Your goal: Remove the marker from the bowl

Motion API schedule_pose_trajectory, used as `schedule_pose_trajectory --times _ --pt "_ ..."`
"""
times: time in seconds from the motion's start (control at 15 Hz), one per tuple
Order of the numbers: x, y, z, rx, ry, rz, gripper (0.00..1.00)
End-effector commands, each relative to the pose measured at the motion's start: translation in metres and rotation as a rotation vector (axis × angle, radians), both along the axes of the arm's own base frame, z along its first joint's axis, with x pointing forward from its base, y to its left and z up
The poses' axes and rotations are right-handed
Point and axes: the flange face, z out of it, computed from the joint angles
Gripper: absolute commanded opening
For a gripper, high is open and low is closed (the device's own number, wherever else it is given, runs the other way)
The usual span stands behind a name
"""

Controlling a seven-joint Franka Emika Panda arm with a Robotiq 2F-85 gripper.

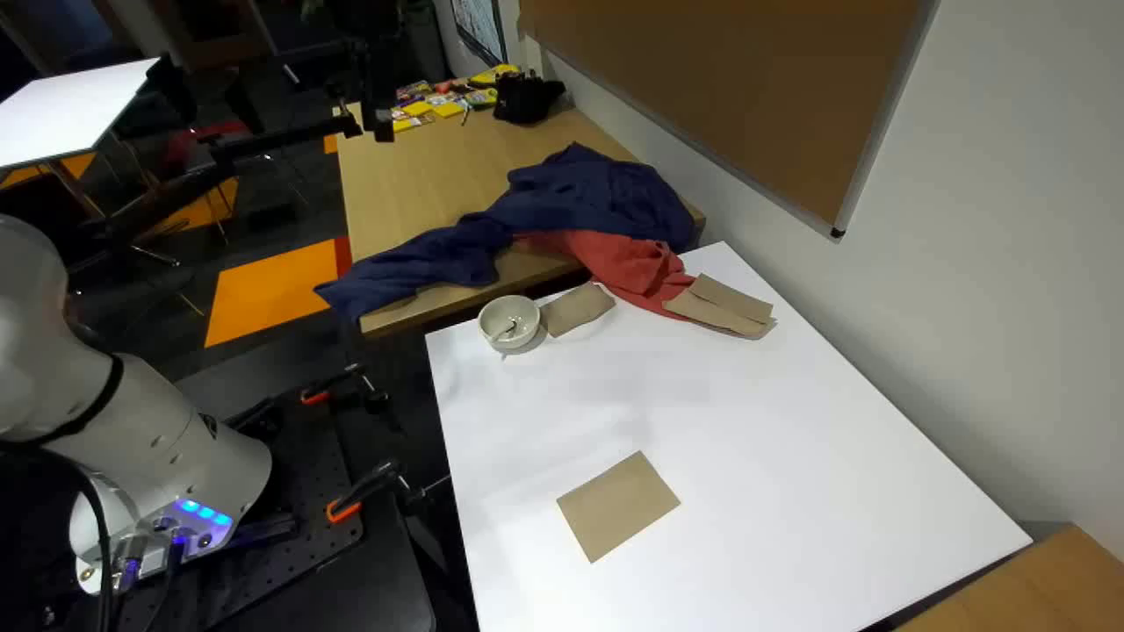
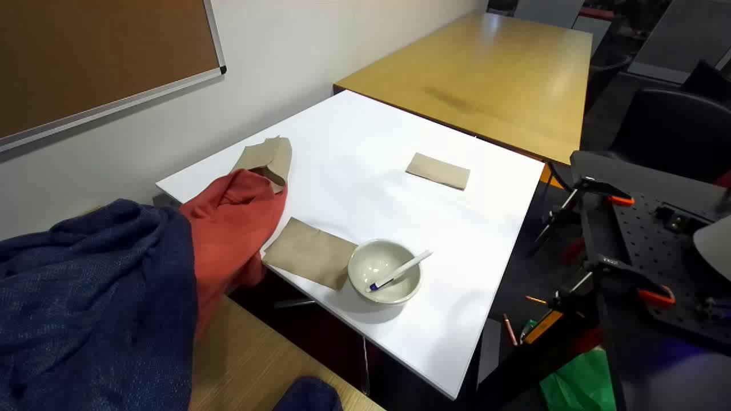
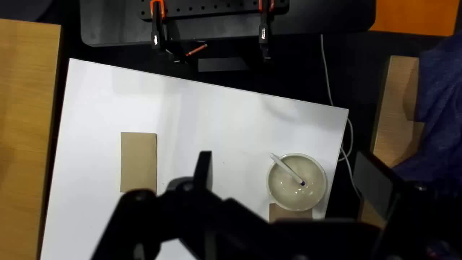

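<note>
The 2 black fingers (image 3: 373, 180) stand wide apart in the wrist view, with a pale bowl (image 3: 316, 180) showing in the space between them, on the white counter (image 3: 216, 115) below. The marker (image 3: 287, 169) is in the bowl: it leans, its blue end down inside and its white shaft crossing the rim, so that the other end pokes out past it. In both exterior views the bowl stands upright near a corner of the white counter. Just beside it lies a sheet of brown paper (image 2: 308, 254); whether the bowl rests on that paper's edge, I cannot tell. A separate brown sheet (image 3: 139, 162) lies flat on the white counter, well apart from the bowl. Folded brown paper (image 1: 720, 305) sits toward the wall (image 1: 992, 290), meeting a red cloth (image 2: 234, 222). The red cloth reaches from the white counter onto a wooden counter (image 1: 413, 184), partly under a dark blue cloth (image 1: 571, 206) that hangs over the wooden edge. Farther back there, in an exterior view, are a black bag (image 1: 527, 98) and a spread of yellow items (image 1: 448, 109), too small to make out. A brown board (image 1: 746, 79) hangs on the wall. Across from the wall, the robot's white base (image 1: 193, 448) stands on a black stand (image 1: 351, 579), where 2 orange-and-black clamps (image 3: 157, 27) grip the edge. A separate wooden counter (image 2: 468, 74) stands just beside the white counter's other end.
</note>
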Motion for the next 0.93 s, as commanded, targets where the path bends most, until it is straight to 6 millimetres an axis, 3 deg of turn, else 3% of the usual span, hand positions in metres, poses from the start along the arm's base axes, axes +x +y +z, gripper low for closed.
schedule_pose_trajectory --times 0.0,0.4,0.53,0.87 --pt "0.0 0.0 0.0 0.0 0.001 0.0 1.0" --pt "0.003 0.003 -0.004 0.0 0.008 0.024 1.0" --pt "0.005 0.008 -0.015 -0.005 0.015 0.058 1.0" --pt "0.016 0.017 -0.063 0.006 0.045 0.157 1.0"
